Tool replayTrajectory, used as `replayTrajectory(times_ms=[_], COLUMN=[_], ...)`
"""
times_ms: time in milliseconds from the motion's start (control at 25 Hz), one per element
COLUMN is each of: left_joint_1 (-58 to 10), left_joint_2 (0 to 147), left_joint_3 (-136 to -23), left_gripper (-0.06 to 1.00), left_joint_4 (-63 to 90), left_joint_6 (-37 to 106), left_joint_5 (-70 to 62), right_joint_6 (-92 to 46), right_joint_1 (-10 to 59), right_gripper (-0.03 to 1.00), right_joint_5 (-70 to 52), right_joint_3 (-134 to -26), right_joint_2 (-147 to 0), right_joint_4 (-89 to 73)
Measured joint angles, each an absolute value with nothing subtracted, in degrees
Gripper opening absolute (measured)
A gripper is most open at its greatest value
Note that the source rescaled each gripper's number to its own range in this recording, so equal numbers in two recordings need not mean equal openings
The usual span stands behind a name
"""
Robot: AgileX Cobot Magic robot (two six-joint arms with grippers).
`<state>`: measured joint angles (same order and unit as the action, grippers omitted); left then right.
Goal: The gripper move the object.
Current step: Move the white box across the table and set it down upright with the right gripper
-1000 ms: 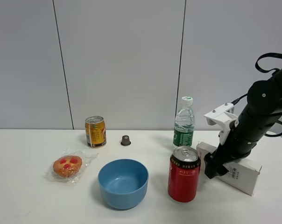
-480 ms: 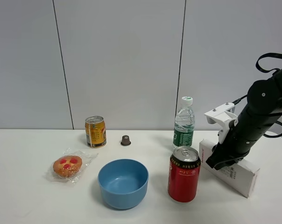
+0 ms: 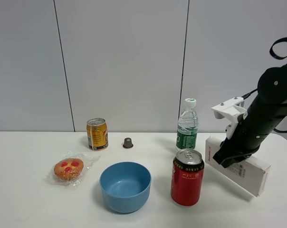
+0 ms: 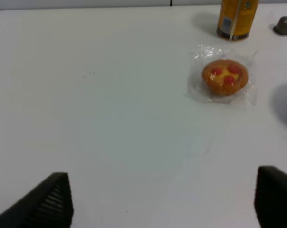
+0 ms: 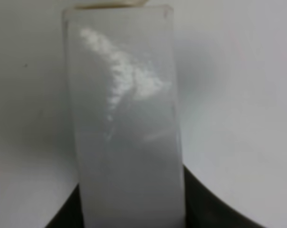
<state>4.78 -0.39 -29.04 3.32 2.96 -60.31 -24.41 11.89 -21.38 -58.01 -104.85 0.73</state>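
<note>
The right gripper [image 3: 227, 158] is clamped across the long white cardboard box [image 3: 252, 172], and in the right wrist view its black jaws press against the two long sides. The left gripper [image 4: 165, 202] is spread wide over bare tabletop and holds nothing. The white table [image 3: 29, 199] fills the lower half of the high view. The box sits at the right of that frame, slanting towards the lower right. It casts a shadow below it and seems to be raised off the surface. A blue bowl [image 3: 125, 186] stands at lower centre, with a red can [image 3: 187, 178] just to its right, near the box but apart from it. Behind the can is a water bottle [image 3: 187, 126]. A gold can [image 3: 97, 134] stands left of centre, a wrapped pastry [image 3: 68, 169] lies at lower left, and a small dark cap [image 3: 128, 142] sits beside the gold can.
</note>
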Motion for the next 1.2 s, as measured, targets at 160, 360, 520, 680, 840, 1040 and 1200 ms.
replayTrajectory(times_ms=[160,360,520,680,840,1040,1200], left_joint_1=[4.8,4.8,4.8,4.8,4.8,4.8,4.8], left_joint_2=[-0.4,-0.4,-0.4,-0.4,-0.4,-0.4,-0.4], left_joint_3=[-29.0,-29.0,-29.0,-29.0,-29.0,-29.0,-29.0], left_gripper=[1.0,1.0,1.0,1.0,1.0,1.0,1.0], left_joint_4=[3.3,3.3,3.3,3.3,3.3,3.3,3.3], left_joint_6=[3.0,3.0,3.0,3.0,3.0,3.0,3.0], left_joint_5=[-60.3,-60.3,-60.3,-60.3,-60.3,-60.3,-60.3], right_joint_6=[-24.4,-24.4,-25.3,-31.4,-39.9,-48.0,-57.4], right_joint_1=[11.9,12.6,17.2,25.4,32.8,37.4,37.9], right_gripper=[0.0,0.0,0.0,0.0,0.0,0.0,0.0], right_joint_5=[-28.0,-37.7,-46.6,-52.7,-55.1,-59.6,-62.9], right_joint_3=[-58.0,-62.1,-70.5,-80.7,-90.7,-104.6,-114.6], right_joint_2=[-99.4,-91.0,-85.4,-84.2,-87.9,-99.6,-111.5], right_joint_4=[0.7,-0.4,-0.7,-0.8,-1.4,-0.5,0.3])
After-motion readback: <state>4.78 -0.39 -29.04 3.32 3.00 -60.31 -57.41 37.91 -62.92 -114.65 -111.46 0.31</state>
